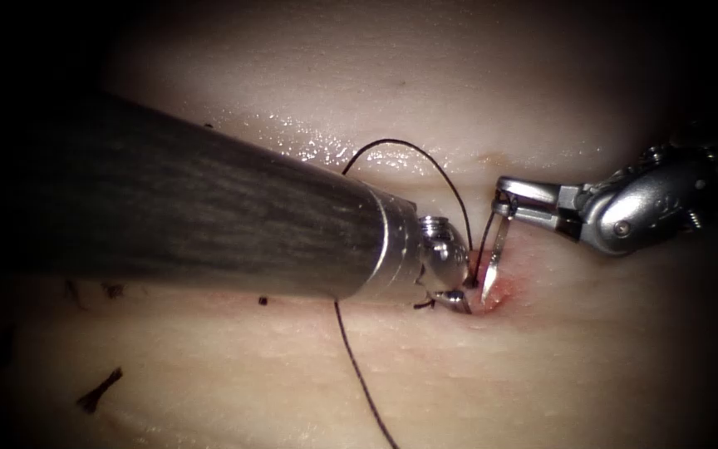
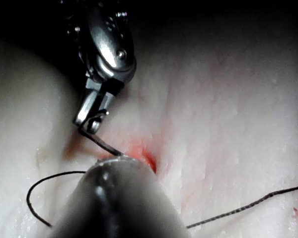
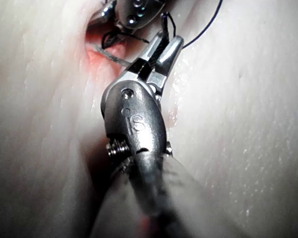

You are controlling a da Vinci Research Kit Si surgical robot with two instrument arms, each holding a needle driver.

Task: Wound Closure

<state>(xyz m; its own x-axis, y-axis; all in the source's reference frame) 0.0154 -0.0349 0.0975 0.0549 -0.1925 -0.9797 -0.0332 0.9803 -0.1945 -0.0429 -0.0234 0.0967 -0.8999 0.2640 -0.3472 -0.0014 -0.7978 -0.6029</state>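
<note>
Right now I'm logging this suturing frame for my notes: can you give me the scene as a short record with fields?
right gripper: shut on the needle near its rear end
needle: point down at the reddened spot of the cut, tip at the tissue
left gripper: at the cut just left of the needle; what it holds cannot be told
thread: arcs from the needle over the left gripper; another length trails downward

The right tool (image 1: 507, 205) is shiny polished metal; the left tool (image 1: 450, 287) is mostly a dull dark grey shaft, with shiny metal only at its tip end. The needle (image 1: 494, 264) gleams like steel. The thread (image 1: 413, 158) is matt black, and the tissue (image 1: 542, 374) is pale, moist and glossy.
</note>
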